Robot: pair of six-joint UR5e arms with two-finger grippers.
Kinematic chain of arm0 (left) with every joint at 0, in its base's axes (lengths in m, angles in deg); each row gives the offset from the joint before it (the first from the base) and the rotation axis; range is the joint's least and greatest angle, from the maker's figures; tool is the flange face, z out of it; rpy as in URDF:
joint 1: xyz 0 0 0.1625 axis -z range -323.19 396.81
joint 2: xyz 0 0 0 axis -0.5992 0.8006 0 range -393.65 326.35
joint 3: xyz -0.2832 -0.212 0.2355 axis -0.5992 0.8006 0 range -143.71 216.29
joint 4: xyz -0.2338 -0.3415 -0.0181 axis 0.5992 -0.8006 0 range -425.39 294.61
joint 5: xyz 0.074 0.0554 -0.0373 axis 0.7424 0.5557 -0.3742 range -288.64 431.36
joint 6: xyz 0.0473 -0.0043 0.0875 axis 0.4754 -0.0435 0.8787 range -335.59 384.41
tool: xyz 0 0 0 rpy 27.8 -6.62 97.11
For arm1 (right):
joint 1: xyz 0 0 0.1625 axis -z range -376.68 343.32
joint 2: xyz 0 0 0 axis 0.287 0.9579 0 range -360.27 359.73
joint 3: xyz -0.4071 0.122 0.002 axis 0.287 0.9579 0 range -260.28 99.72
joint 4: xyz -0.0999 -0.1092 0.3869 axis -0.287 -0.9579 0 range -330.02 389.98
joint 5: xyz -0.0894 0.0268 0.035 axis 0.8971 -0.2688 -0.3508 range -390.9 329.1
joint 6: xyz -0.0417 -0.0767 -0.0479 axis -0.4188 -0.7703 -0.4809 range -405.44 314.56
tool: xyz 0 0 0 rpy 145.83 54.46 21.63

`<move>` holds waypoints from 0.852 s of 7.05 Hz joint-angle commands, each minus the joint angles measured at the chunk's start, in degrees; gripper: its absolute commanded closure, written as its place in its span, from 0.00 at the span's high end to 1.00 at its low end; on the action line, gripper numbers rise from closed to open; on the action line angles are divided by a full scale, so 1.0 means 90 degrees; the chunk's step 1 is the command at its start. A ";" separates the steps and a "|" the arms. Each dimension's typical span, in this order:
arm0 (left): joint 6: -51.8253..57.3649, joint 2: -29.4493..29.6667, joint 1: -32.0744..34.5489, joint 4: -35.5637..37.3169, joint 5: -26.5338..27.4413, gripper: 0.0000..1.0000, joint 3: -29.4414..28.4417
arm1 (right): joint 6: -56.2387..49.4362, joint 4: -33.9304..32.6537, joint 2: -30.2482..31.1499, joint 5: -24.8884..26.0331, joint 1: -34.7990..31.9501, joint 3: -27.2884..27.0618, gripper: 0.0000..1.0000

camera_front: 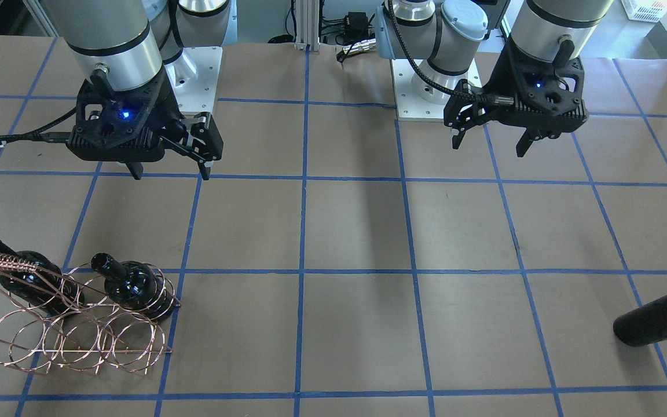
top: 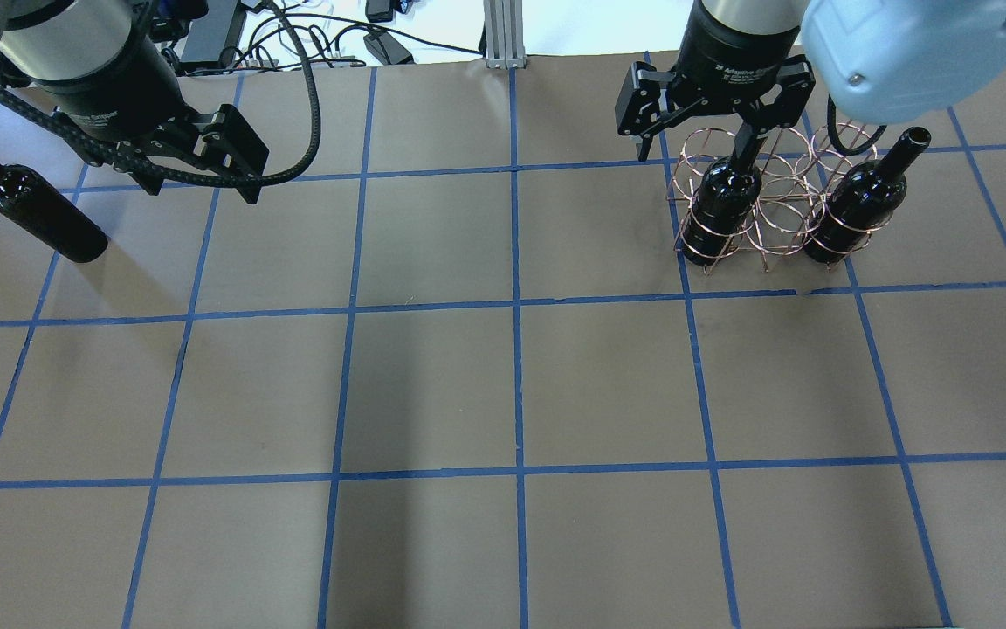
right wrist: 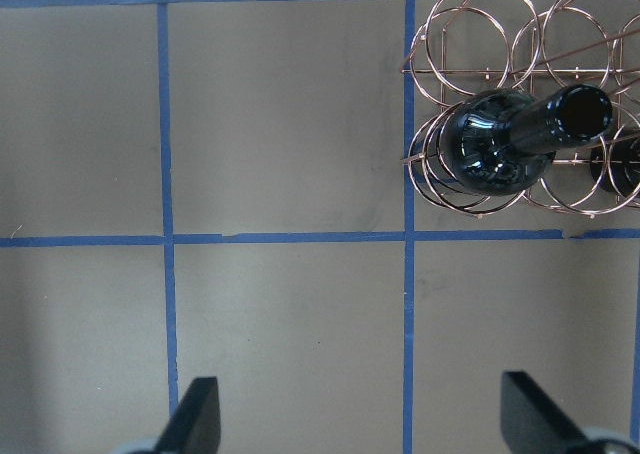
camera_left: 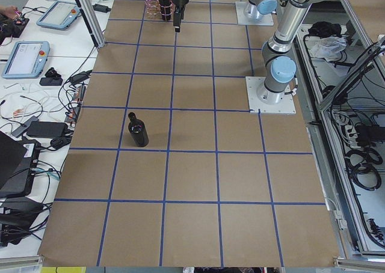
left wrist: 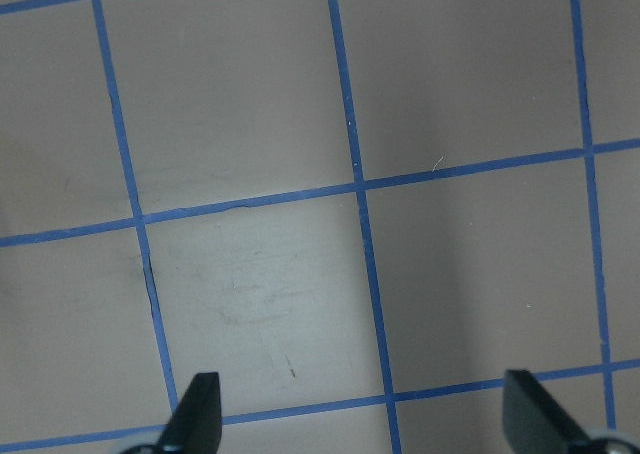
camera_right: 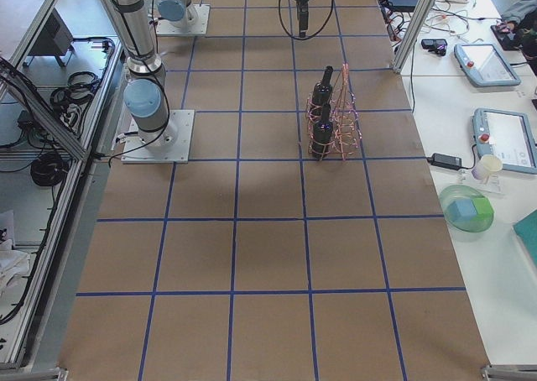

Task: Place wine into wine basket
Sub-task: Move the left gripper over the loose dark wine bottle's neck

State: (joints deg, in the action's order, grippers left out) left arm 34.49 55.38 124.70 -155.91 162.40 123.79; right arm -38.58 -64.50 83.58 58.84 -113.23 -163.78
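Note:
The copper wire wine basket point(camera_front: 79, 341) stands near the table's far right in the overhead view point(top: 774, 223). Two dark wine bottles stand in its outer rings point(top: 726, 201) point(top: 857, 205); the ring between them holds nothing. A third wine bottle point(top: 40, 214) stands upright on the table at the far left point(camera_front: 663, 318) point(camera_left: 138, 130). My right gripper point(top: 697, 148) is open and empty, above and just beside the basket; its wrist view shows one racked bottle point(right wrist: 500, 144). My left gripper point(top: 203, 192) is open and empty over bare table point(left wrist: 365, 424), to the right of the loose bottle.
The brown table has a grid of blue tape lines point(top: 516, 306). The two arm base plates point(camera_front: 194, 75) point(camera_front: 420, 98) sit at the robot's edge. Cables point(top: 337, 44) lie past the far edge. A bench with tablets point(camera_left: 27, 56) runs along the far edge.

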 commanded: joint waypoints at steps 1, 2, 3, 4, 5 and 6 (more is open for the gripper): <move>0.0002 -0.0009 -0.0010 0.0009 -0.0037 1.00 0.0014 | 0.0000 0.0000 0.0000 0.0000 0.0005 0.0000 1.00; 0.0002 -0.0009 -0.0010 0.0009 -0.0047 1.00 0.0014 | 0.0000 0.0000 0.0000 0.0000 0.0005 0.0000 1.00; 0.0002 -0.0009 -0.0010 0.0009 -0.0037 1.00 0.0004 | 0.0000 0.0000 0.0000 0.0000 -0.0004 0.0000 1.00; 0.0022 -0.0009 -0.0077 0.0009 -0.0056 1.00 0.0014 | 0.0000 0.0000 0.0000 0.0000 0.0005 0.0000 1.00; 0.0090 0.0001 -0.0107 0.0009 -0.0047 1.00 0.0014 | 0.0000 0.0000 0.0000 0.0000 0.0005 0.0000 1.00; 0.0090 0.0001 -0.0107 0.0009 -0.0047 1.00 0.0014 | 0.0000 0.0000 0.0000 0.0000 -0.0004 0.0000 1.00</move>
State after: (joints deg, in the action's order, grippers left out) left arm 35.10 55.35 123.88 -155.83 161.96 123.90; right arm -38.59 -64.50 83.58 58.83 -113.21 -163.78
